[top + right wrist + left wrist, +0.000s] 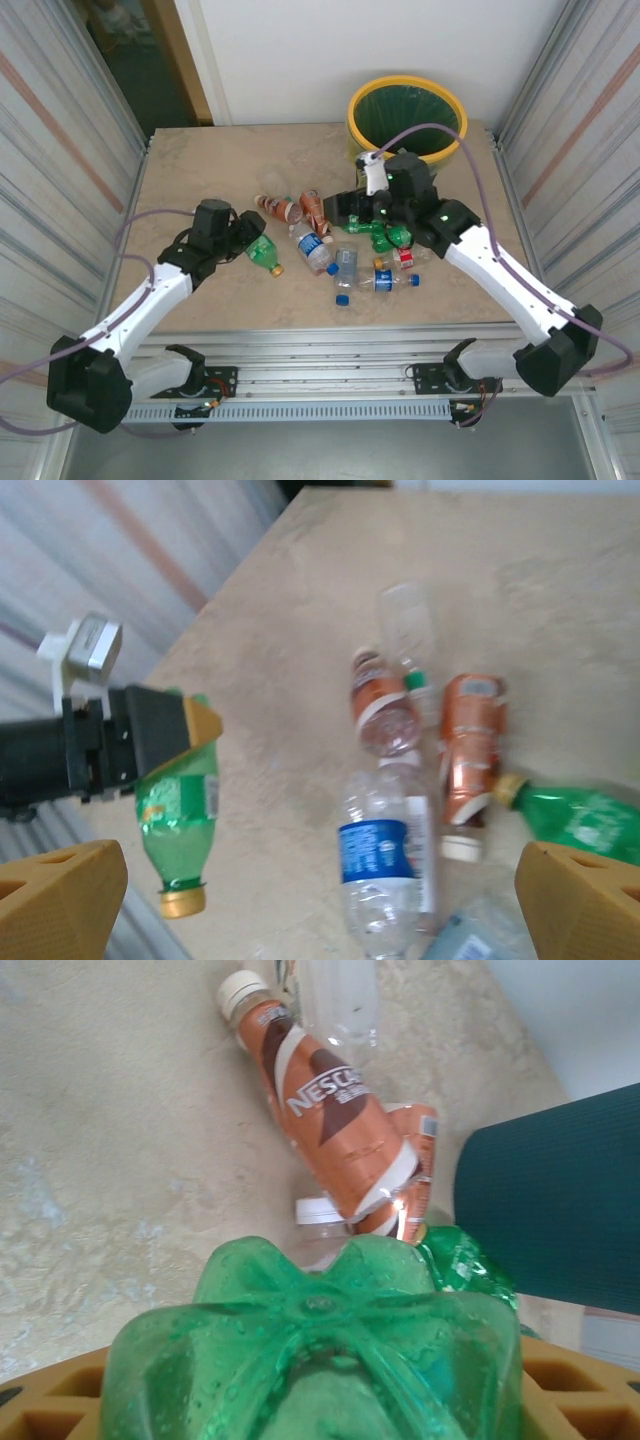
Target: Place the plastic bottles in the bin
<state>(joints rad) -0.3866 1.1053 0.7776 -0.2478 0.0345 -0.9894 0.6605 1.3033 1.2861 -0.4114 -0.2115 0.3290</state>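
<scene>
My left gripper (248, 240) is shut on a green plastic bottle (263, 253) with a yellow cap, at the left of the pile. In the left wrist view the bottle's ribbed base (320, 1350) sits between the orange fingers (50, 1400). My right gripper (345, 212) is open above the pile, its jaws wide apart and holding nothing. Below it lie a clear bottle with a blue label (385, 860), two brown-orange bottles (385, 705) (470, 750) and another green bottle (590, 815). The teal bin (407, 118) with a yellow rim stands at the far right corner.
More bottles lie mid-table: a clear one with a blue cap (344, 272) and one with a red label (392, 280). Corrugated metal walls close in both sides. The table's far left is bare. The bin's teal wall (560, 1200) is close on the left wrist's right.
</scene>
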